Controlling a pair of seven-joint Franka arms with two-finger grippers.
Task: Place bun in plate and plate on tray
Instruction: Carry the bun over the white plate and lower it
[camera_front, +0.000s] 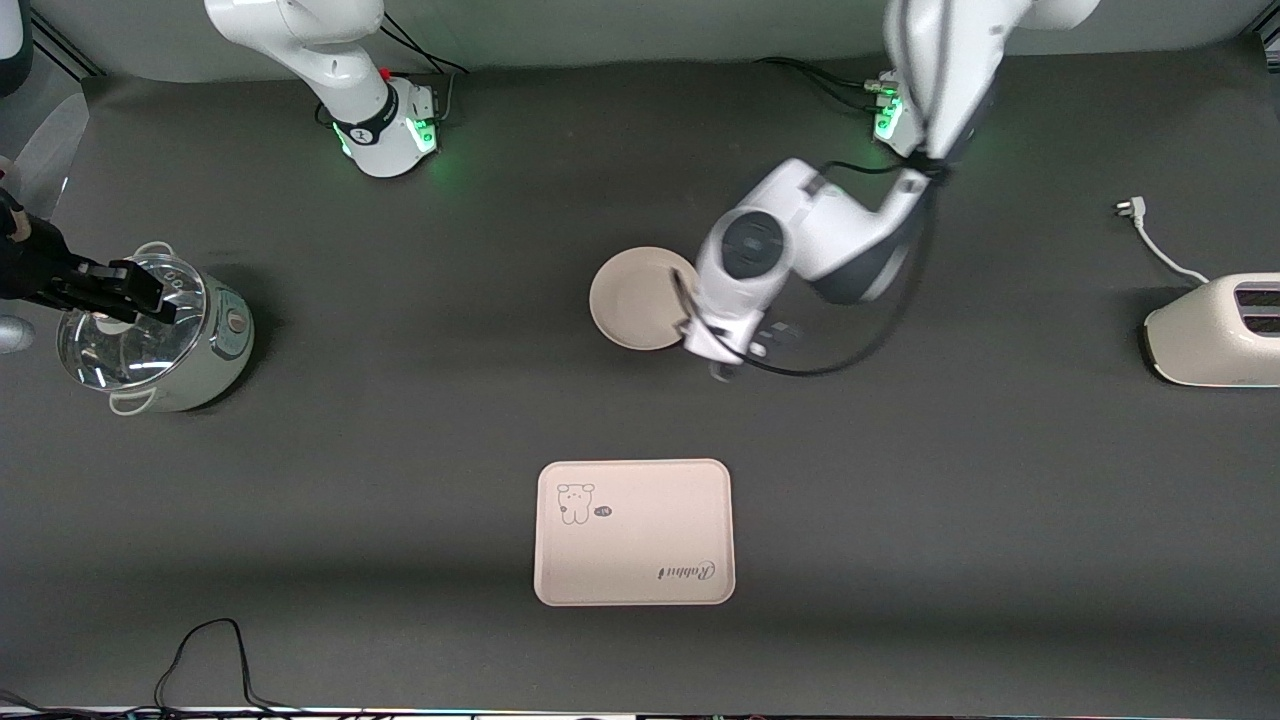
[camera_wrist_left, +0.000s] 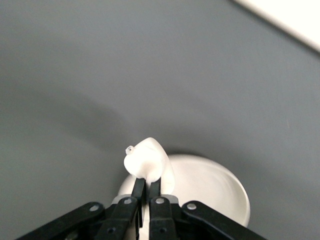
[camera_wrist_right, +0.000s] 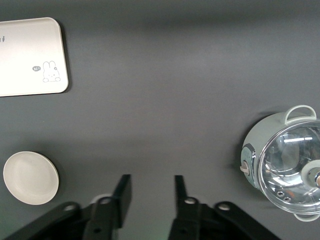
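Observation:
My left gripper (camera_front: 722, 358) is shut on the bun (camera_wrist_left: 145, 160), a small off-white lump held by one end between the fingertips (camera_wrist_left: 146, 182). It hangs just over the rim of the round cream plate (camera_front: 640, 298), at the edge toward the left arm's end. The plate also shows in the left wrist view (camera_wrist_left: 210, 192) and is empty. The tray (camera_front: 635, 532) with the animal drawing lies nearer to the front camera than the plate and is empty. My right gripper (camera_wrist_right: 150, 177) is open and empty, high in the air and seen over the pot (camera_front: 150, 290).
A glass-lidded pot (camera_front: 160, 345) stands toward the right arm's end. A white toaster (camera_front: 1215, 330) with its cord and wall plug (camera_front: 1130, 208) stands toward the left arm's end. The right wrist view shows the plate (camera_wrist_right: 31, 178), tray (camera_wrist_right: 30, 55) and pot (camera_wrist_right: 287, 162).

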